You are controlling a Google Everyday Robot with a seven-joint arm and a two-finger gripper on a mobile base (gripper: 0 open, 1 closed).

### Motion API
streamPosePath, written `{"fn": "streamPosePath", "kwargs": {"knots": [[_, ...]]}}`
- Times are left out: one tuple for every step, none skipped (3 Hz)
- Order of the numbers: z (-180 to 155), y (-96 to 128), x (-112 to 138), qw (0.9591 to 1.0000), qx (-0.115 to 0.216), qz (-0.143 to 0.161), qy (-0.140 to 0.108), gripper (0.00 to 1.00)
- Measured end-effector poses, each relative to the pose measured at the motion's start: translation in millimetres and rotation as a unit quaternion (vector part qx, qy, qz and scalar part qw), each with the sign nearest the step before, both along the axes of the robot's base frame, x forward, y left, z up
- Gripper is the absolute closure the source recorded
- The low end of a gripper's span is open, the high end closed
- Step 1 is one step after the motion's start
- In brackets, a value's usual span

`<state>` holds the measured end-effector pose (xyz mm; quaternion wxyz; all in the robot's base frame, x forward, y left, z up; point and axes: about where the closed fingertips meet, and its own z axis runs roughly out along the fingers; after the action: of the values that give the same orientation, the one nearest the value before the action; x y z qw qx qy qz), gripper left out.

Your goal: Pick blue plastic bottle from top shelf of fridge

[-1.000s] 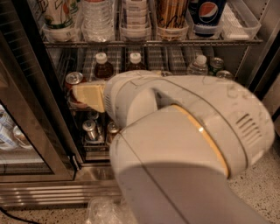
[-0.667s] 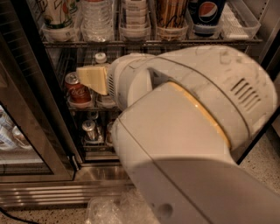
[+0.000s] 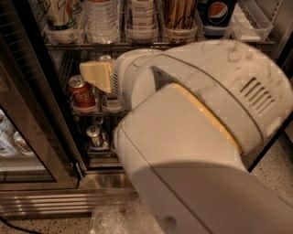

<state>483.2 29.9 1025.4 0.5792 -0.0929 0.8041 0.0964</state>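
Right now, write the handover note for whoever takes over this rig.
The end effector sits low, in front of the middle shelf, beside a red can.
The blue plastic bottle stands in its tray on the upper shelf of the fridge, between a brown drink and an empty tray; only its lower part shows.
Done: door open, arm at the shelves.
Left: raise the end effector to the upper shelf, grasp the bottle, draw it out.
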Motion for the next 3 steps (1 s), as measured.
{"fn": "streamPosePath", "kwargs": {"knots": [[19.5,-4.9,11.3,0.9997,0.014,-0.011,-0.017,0.01],[25.1,-4.6,33.0,0.9993,0.030,-0.015,-0.016,0.08],[10.9,-13.0,70.8,0.9986,0.037,-0.036,0.001,0.15]]}}
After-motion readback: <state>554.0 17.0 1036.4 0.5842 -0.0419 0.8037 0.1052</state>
